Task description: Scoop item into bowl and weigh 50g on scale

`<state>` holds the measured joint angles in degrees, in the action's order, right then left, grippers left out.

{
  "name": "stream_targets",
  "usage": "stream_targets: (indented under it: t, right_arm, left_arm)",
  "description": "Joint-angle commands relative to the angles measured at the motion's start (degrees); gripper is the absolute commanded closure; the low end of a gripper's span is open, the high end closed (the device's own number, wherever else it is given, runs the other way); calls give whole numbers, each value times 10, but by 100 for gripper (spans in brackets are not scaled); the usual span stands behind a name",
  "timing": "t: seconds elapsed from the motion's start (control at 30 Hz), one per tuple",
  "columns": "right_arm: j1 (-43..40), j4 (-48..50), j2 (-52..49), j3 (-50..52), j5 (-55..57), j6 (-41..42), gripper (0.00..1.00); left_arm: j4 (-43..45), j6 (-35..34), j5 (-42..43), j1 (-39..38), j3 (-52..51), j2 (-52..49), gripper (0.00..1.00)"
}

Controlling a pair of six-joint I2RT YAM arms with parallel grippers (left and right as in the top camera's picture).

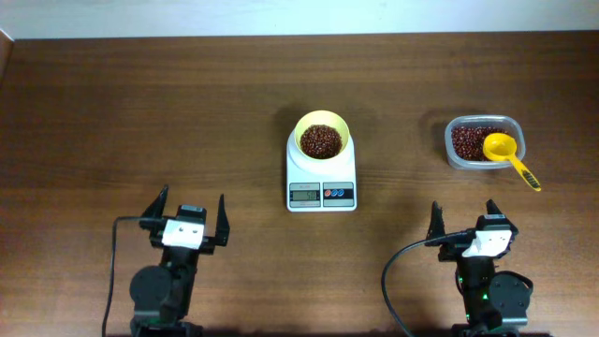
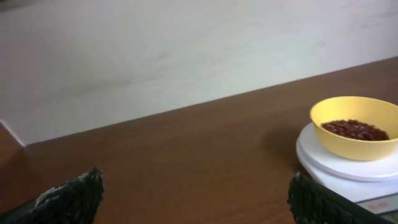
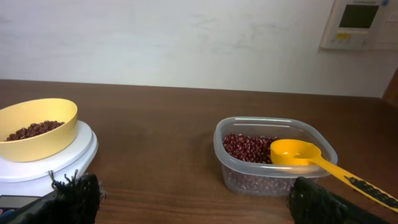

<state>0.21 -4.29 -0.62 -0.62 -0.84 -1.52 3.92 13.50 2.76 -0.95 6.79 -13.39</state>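
The pale yellow bowl stands on the white scale at the table's middle and holds a heap of dark red-brown beans. It also shows in the left wrist view and the right wrist view. More beans lie in a clear container at the right, with a yellow scoop resting in it. My left gripper is open and empty near the front edge, left of the scale. My right gripper is open and empty, in front of the container.
A white wall runs behind the table's far edge. A wall panel shows in the right wrist view. Bare brown tabletop lies around the scale and container. Black cables trail from both grippers at the front.
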Motion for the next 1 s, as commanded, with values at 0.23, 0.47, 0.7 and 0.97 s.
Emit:
stream_targets:
  t: [0.23, 0.47, 0.7, 0.97]
  right_arm:
    - [5, -4, 4, 3, 7, 2, 1]
    - [5, -4, 4, 3, 7, 2, 1]
    - [5, -4, 4, 3, 7, 2, 1]
    - [5, -4, 4, 3, 7, 2, 1]
  left_arm:
    - [-40, -26, 4, 37, -63, 131, 1]
    - [-87, -87, -15, 37, -63, 131, 1]
    - [-88, -144, -40, 37, -63, 115, 1]
    - [-86, -126, -77, 37, -63, 131, 1]
